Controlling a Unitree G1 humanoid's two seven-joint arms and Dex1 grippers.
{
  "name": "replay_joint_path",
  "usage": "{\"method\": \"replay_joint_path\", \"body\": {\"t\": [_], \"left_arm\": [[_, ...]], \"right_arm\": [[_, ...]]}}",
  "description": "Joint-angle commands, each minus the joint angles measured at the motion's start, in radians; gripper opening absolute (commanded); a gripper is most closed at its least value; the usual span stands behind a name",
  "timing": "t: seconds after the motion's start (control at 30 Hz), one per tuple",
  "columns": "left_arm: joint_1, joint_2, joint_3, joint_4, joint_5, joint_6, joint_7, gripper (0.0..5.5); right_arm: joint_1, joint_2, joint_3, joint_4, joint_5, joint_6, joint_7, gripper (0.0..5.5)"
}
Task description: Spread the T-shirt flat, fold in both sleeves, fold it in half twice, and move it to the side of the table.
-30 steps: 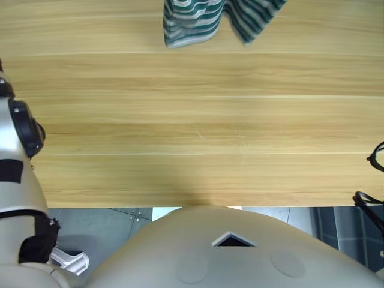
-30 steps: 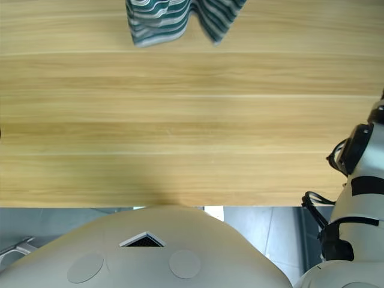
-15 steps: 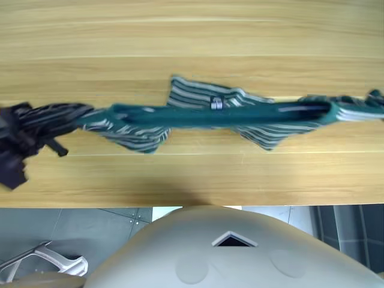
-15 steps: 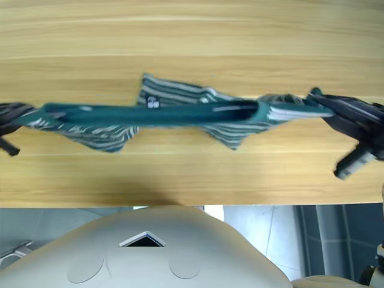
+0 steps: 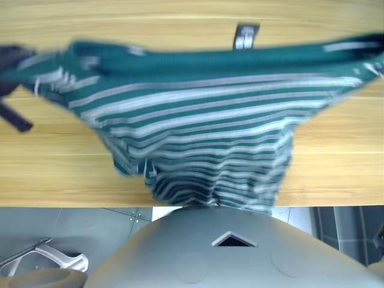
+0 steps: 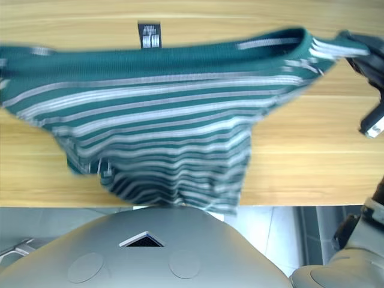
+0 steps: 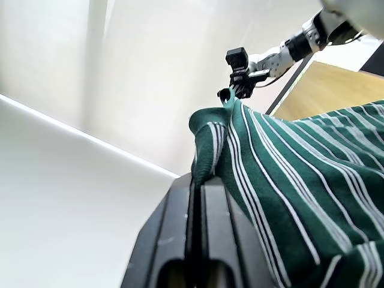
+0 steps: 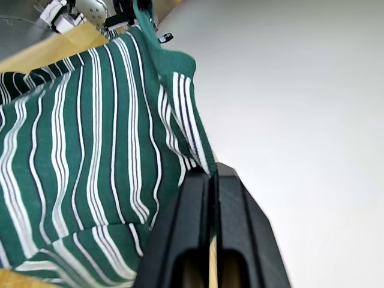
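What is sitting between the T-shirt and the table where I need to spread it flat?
Nothing visible. The left gripper and right gripper are each shut on the T-shirt, holding it stretched over the table. No object shows on the wood around it, though the part under the cloth is hidden.

T-shirt (image 5: 198,120) hanging spread over table (image 5: 336,174), top edge running left to right. Left gripper (image 7: 195,180) pinching its left end, right gripper (image 8: 211,171) pinching its right end. Lower part drooping toward near table edge. Label (image 5: 246,37) sitting mid top edge.
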Motion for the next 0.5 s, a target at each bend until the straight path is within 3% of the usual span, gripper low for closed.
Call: {"method": "replay_joint_path", "body": {"t": [0.03, 0.07, 0.1, 0.13, 0.17, 0.2, 0.3, 0.4, 0.5], "left_arm": [[-0.983, -0.469, -0.513, 1.05, 0.852, 0.527, 0.086, 0.0], [-1.052, -0.503, -0.574, 1.144, 0.958, 0.585, 0.218, 0.0], [-1.157, -0.535, -0.59, 1.221, 1.018, 0.661, 0.487, 0.0], [-1.288, -0.539, -0.521, 1.27, 0.997, 0.707, 0.814, 0.0], [-1.379, -0.533, -0.439, 1.296, 0.944, 0.728, 1.016, 0.0], [-1.451, -0.515, -0.319, 1.299, 0.84, 0.701, 1.112, 0.0], [-1.441, -0.467, -0.189, 1.232, 0.781, 0.478, 1.135, 0.0], [-1.182, -0.416, -0.263, 1.166, 0.948, 0.262, 1.178, 0.0], [-0.819, -0.456, -0.344, 1.183, 0.992, 0.125, 1.044, 0.0]], "right_arm": [[-0.829, 0.109, 0.549, 0.937, -0.894, 0.1, -0.571, 0.01], [-0.934, 0.135, 0.607, 1.036, -0.984, 0.15, -0.752, 0.01], [-1.06, 0.16, 0.617, 1.11, -1.031, 0.205, -1.019, 0.01], [-1.174, 0.166, 0.575, 1.145, -1.03, 0.207, -1.256, 0.01], [-1.246, 0.165, 0.533, 1.161, -1.012, 0.197, -1.389, 0.01], [-1.29, 0.144, 0.494, 1.144, -1.013, 0.148, -1.498, 0.01], [-1.208, 0.05, 0.419, 1.019, -1.069, -0.046, -1.664, 0.01], [-0.906, -0.007, 0.39, 0.92, -1.124, -0.198, -1.709, 0.01], [-0.585, 0.072, 0.454, 1.031, -1.095, -0.279, -1.593, 0.01]]}}
